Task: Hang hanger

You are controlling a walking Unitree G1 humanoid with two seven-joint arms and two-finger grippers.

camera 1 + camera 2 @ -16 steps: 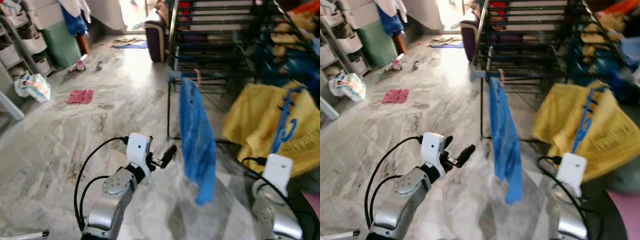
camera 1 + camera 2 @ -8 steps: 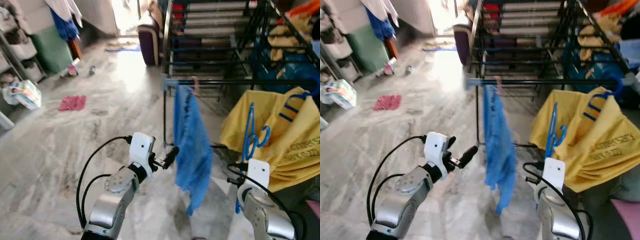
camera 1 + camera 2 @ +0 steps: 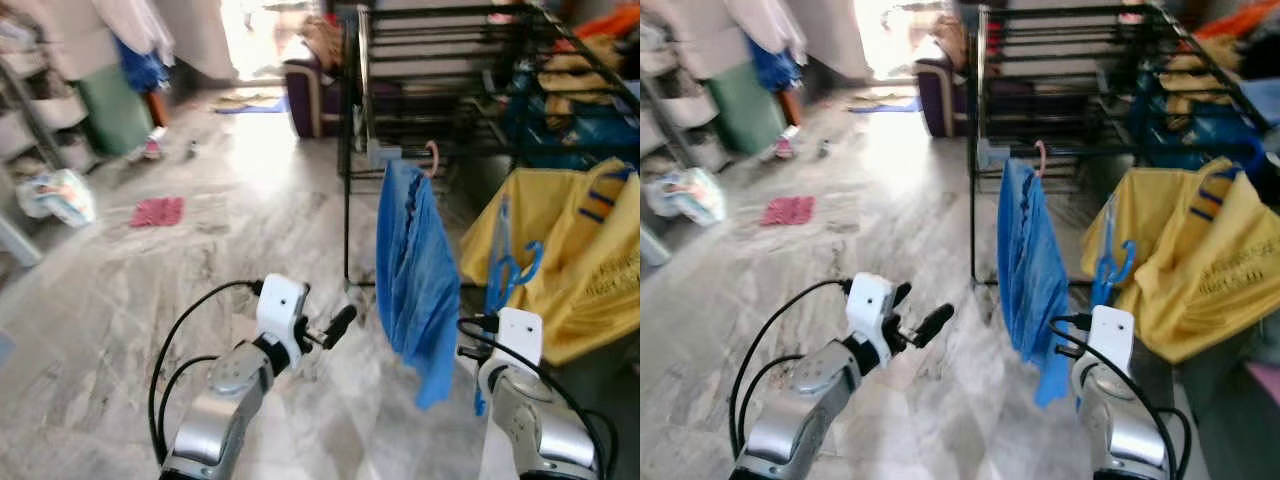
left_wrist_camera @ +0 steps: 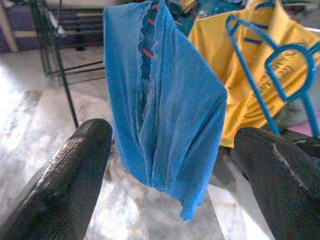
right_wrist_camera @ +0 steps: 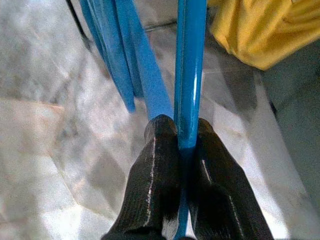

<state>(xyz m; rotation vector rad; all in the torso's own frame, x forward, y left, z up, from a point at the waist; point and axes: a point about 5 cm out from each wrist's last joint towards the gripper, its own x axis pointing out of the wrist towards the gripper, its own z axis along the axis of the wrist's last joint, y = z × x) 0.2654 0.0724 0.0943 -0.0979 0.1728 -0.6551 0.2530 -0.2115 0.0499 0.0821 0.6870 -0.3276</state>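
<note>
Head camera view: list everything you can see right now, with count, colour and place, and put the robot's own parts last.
Hanger: one, blue, pinched in the right tool, standing up before the yellow cloth.
Blue garment: one, hanging from the rack's front bar on a pink hook.
Drying rack: one, black metal, ahead and to the right.
Yellow cloth: one, with blue trim, draped at the right.
Red rag: one, on the floor at the left.
Plastic bag: one, white, on the floor at far left.
Bin: one, green, far left.
Floor: grey marble.
Left tool: black fingers spread, held low, short of the blue garment.
Right tool: black fingers closed on the hanger.
</note>
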